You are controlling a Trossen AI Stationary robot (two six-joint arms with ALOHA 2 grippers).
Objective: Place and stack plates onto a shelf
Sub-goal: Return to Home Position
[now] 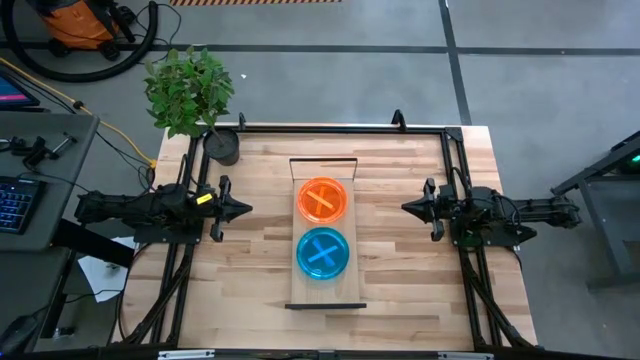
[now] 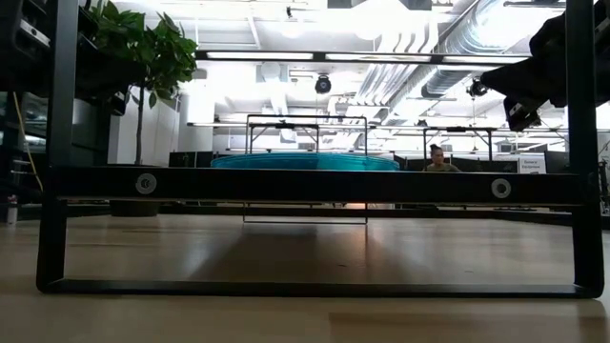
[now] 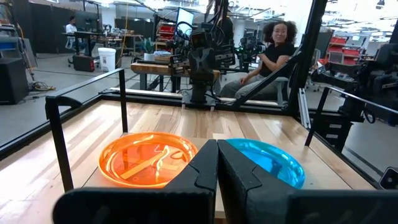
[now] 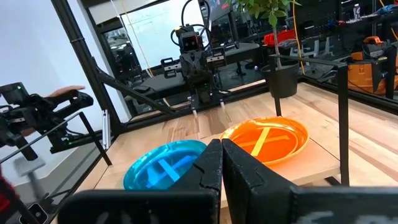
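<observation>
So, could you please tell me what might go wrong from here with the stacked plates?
The orange stack and blue stack sit on the shelf, whose long sides look open; a knock might slide them off. The left gripper and right gripper, both shut, point at the shelf, so a forward drift could hit it.

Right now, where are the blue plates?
In the high view the blue plates sit on the shelf mid-table, beside the orange plates, at the end away from the plant pot. Left gripper and right gripper wait shut at either side.

Black jointed arms; left arm [image 1: 140, 208] shows, perhaps, a yellow label [image 1: 203, 198].
</observation>
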